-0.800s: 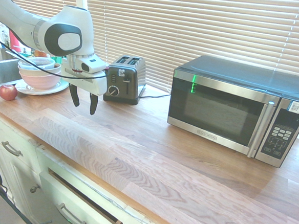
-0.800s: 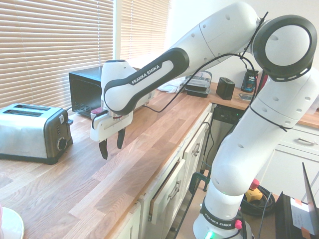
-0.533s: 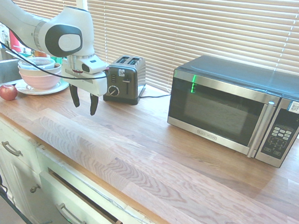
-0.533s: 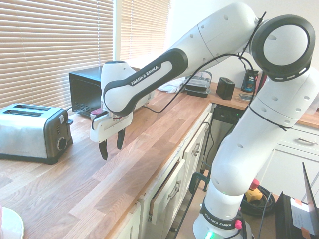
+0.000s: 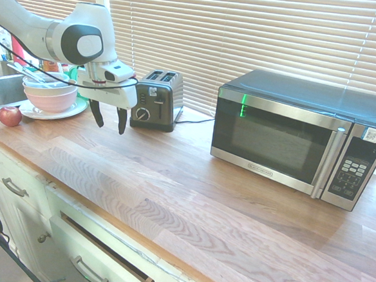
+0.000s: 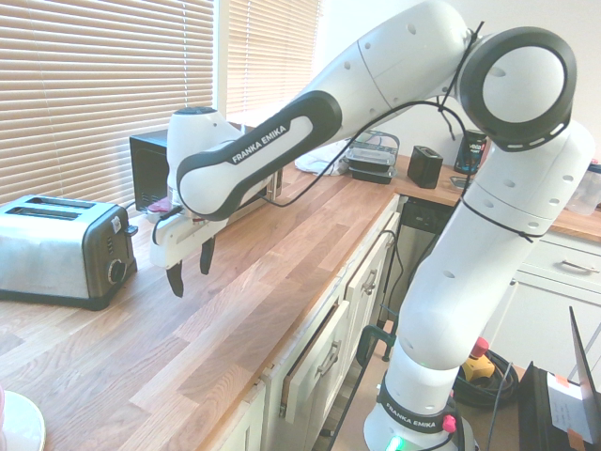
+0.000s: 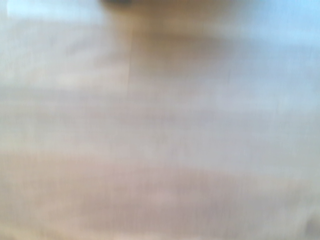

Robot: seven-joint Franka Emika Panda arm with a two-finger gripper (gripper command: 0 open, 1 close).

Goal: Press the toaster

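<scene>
Since the earlier frame your gripper [image 5: 110,117] has risen and edged toward the toaster [image 5: 156,100] at the counter's [image 5: 191,186] back, jaws wide, empty. Watch your descent: misaligned fingers could miss the lever, shoving the toaster.

Daylight floods both exterior views through the slatted window blinds [image 5: 247,29], which glow pale and washed out, strongest toward 11 o'clock in the second exterior view. The wooden tabletop [image 5: 191,193] is evenly bright, with a soft sheen and only faint shadows under the toaster [image 5: 157,100] and the microwave [image 5: 301,139]. The microwave door reflects a dull glare, and a small green light shows at its upper edge. Both exterior views are sharp, with mild wide-angle bending at the borders. The wrist view is wholly out of focus: blurred wood grain [image 7: 160,150], a bluish haze toward 1 o'clock, a dark smudge at 11 o'clock.
</scene>
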